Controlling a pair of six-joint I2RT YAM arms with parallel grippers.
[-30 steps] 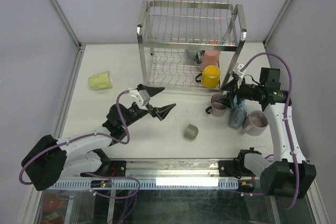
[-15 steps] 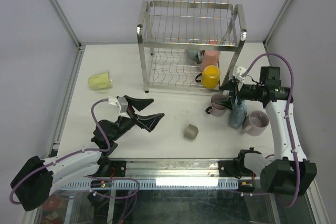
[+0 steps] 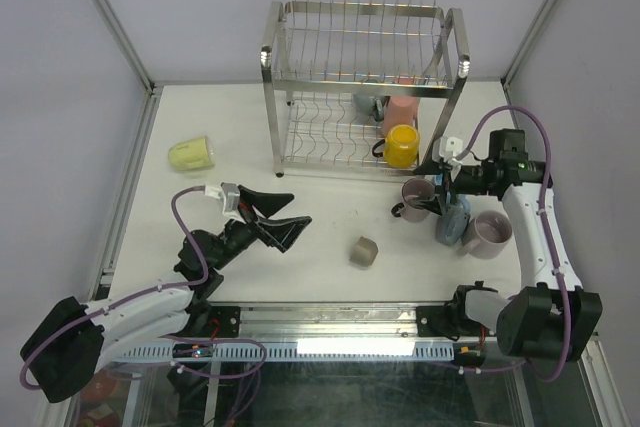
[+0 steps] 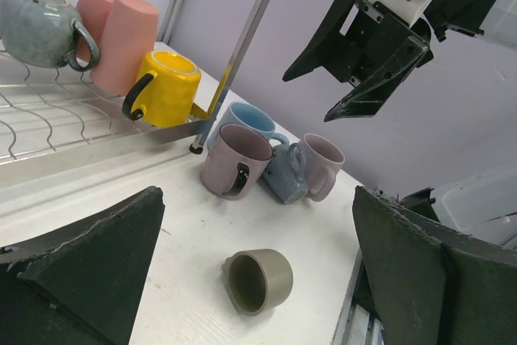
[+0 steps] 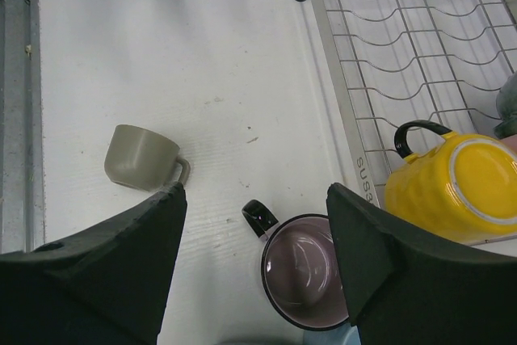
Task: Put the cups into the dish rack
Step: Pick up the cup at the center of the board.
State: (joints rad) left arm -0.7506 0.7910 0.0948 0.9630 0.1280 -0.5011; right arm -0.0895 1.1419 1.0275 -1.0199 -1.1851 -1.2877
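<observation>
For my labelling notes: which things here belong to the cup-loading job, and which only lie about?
Job: shiny steel wire dish rack, holding yellow ceramic mug, pink mugs, grey-blue mug; outside it, dark-handled mauve mug, pale mauve mug, light blue mug, small grey-beige cup, pale green mug.
Lying about: nothing loose, only the white table.

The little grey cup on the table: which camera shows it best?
The left wrist view: the little grey cup lies on its side, large, mouth visible. In the right wrist view it shows its outside and handle; from the top it is tiny.
</observation>
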